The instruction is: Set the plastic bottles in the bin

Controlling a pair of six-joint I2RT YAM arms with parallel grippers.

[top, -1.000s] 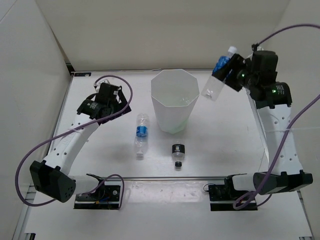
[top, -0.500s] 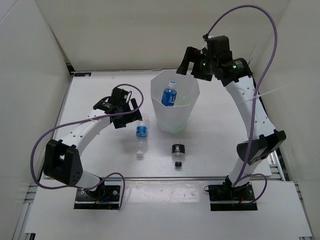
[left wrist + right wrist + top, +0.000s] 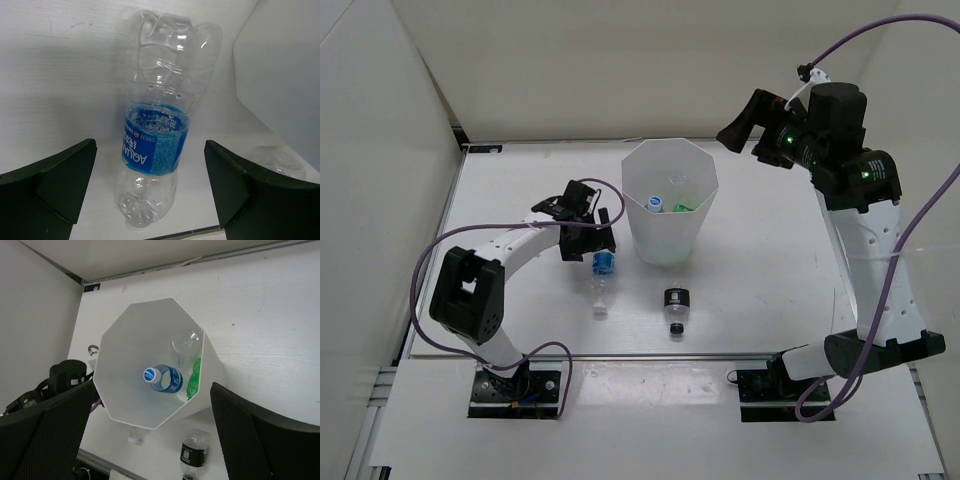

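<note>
The white faceted bin [image 3: 638, 222] stands mid-table. Inside the bin [image 3: 125, 390] lie a blue-labelled bottle [image 3: 169, 379], a green one [image 3: 194, 382] and a plain clear one [image 3: 186, 342]. My right gripper [image 3: 740, 125] hangs open and empty above and right of the bin; its wrist view looks down into it between the fingers of the gripper [image 3: 152, 384]. A second blue-labelled clear bottle [image 3: 603, 278] lies left of the bin. My left gripper [image 3: 590, 238] is open low over that bottle [image 3: 157, 142], one finger on each side of it without touching. A short black-labelled bottle [image 3: 676, 304] lies in front of the bin.
White walls close in the table at the left, back and right. A metal rail [image 3: 650, 354] runs along the near edge. The black-labelled bottle [image 3: 193, 456] also shows below the bin in the right wrist view.
My right gripper opened over the bin, dropped its blue-labelled bottle in, then drew back to the right. My left gripper moved right and down over the bottle on the table.
</note>
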